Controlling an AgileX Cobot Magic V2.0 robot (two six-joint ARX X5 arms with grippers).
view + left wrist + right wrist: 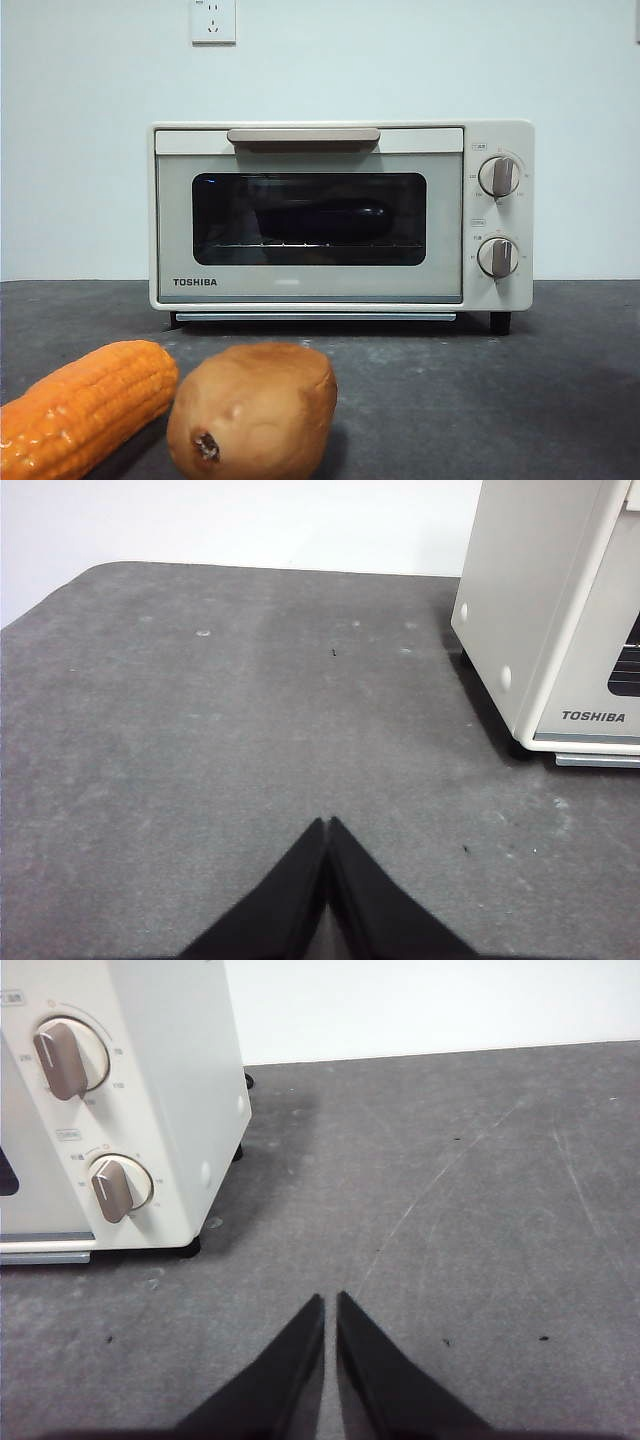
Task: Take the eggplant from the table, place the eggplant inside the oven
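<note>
The eggplant (322, 222) lies inside the shut oven (340, 215). The left gripper (328, 825) and right gripper (330, 1300) are both pressed together, holding nothing, over the table (250, 730).

We see the dark glossy eggplant (322, 221) lying lengthwise on the wire rack inside the cream-white oven (310, 285), whose door is closed, standing on the grey bench (520, 400).

One oven (340, 215), one eggplant (320, 220) inside, one corn cob (85, 405), one potato (252, 410), two knobs, one wall socket (213, 21), two hands, one table (520, 400).
</note>
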